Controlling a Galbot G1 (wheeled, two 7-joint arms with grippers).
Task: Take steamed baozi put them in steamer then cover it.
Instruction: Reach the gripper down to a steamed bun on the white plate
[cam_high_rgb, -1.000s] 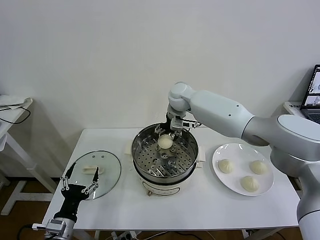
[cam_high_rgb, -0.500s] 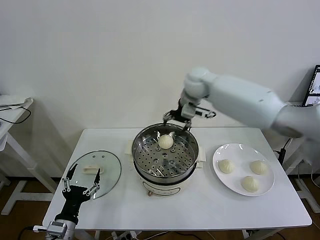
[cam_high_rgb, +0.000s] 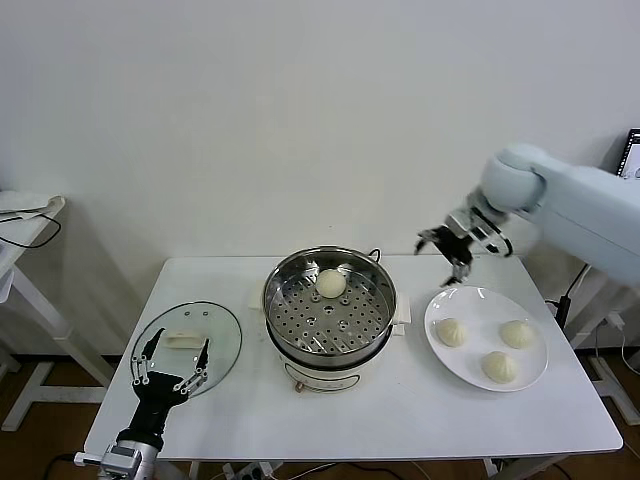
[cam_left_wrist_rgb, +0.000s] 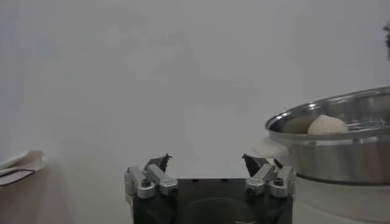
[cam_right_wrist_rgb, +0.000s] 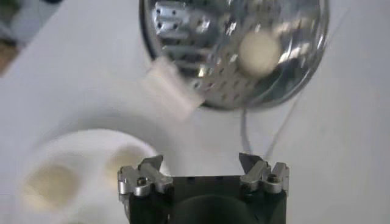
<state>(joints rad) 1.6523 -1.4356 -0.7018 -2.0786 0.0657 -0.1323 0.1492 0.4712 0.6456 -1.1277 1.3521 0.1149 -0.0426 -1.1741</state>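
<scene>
You had one steamed baozi (cam_high_rgb: 331, 282) already lying on the perforated tray inside the steamer (cam_high_rgb: 329, 352), toward its far side. Three more baozi (cam_high_rgb: 450, 332) sat on the white plate (cam_high_rgb: 440, 360) to the right of the pot, none of them touching another.

Your right gripper (cam_high_rgb: 452, 256) hung in the air above the far left edge of that plate, its jaws spread wide and holding nothing. I judged you to be at the fetching step for the second bun: the arm was over the plate but not yet down on any bun.

The next move called for lowering the open jaws around one bun, probably the nearest one on the plate's left side, and closing gently, since soft dough would likely dent or slip under a hard squeeze.

Your left gripper (cam_high_rgb: 171, 362) waited well above the table at the near left, just at the near edge of the cover (cam_high_rgb: 215, 330), jaws also wide apart and empty. The glass cover lay flat on the table, left of the steamer, its white handle (cam_high_rgb: 184, 340) facing up.
</scene>
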